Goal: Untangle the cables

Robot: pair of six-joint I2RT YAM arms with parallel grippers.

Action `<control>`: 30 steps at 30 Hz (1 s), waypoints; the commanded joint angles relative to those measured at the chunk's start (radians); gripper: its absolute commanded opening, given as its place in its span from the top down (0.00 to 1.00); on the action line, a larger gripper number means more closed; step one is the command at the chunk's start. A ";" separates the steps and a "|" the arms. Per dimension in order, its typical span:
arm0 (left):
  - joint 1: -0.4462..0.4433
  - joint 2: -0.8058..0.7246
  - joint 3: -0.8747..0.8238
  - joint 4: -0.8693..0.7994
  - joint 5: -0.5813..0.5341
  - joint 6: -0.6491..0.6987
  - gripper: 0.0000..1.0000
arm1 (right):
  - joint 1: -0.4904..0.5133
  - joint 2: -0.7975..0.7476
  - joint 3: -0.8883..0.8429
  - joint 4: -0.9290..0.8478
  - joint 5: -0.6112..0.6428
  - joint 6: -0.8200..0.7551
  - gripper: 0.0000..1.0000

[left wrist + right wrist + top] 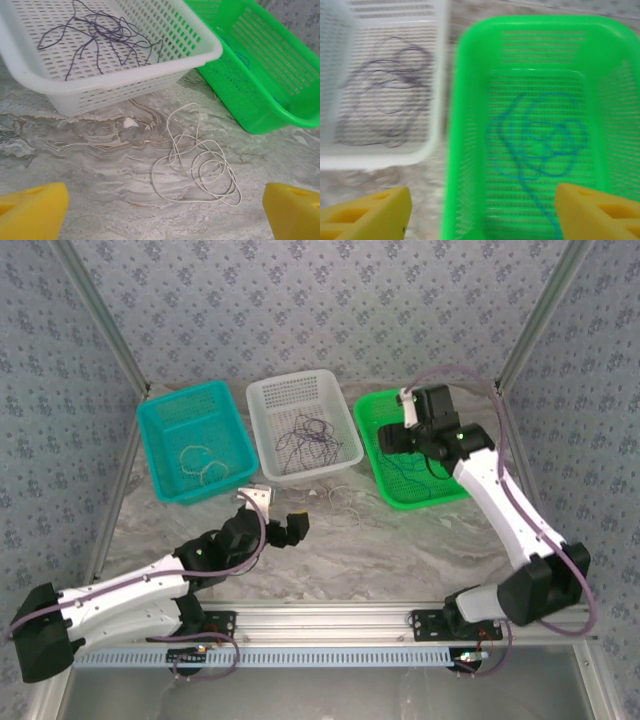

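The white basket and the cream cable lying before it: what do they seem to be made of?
White basket: probably moulded plastic, slightly glossy, judging by its regular slotted walls and smooth rim. Cream cable: a thin flexible cord, perhaps plastic-coated wire; it lies in limp loops.

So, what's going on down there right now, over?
Left gripper open, facing cream cable on table. Right gripper open, above blue cable in green basket. Nothing in the way.

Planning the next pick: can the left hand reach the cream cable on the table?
Probably yes: the cream cable lies on open table just ahead of the open left hand, nothing between.
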 commanded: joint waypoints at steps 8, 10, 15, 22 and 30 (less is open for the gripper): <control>0.104 -0.123 -0.022 -0.144 -0.063 -0.103 0.01 | 0.296 0.005 -0.319 0.064 -0.063 0.128 0.36; 0.114 -0.155 -0.034 -0.150 -0.063 -0.102 0.01 | 0.340 0.039 -0.337 0.108 -0.042 0.152 0.36; 0.120 -0.212 -0.075 -0.167 -0.070 -0.145 0.01 | 0.373 0.144 -0.374 0.185 -0.007 0.194 0.37; 0.120 -0.252 -0.098 -0.170 -0.066 -0.161 0.02 | 0.366 0.259 -0.379 0.218 0.063 0.234 0.35; 0.121 -0.246 -0.098 -0.166 -0.062 -0.160 0.02 | 0.324 0.322 -0.393 0.264 0.093 0.243 0.38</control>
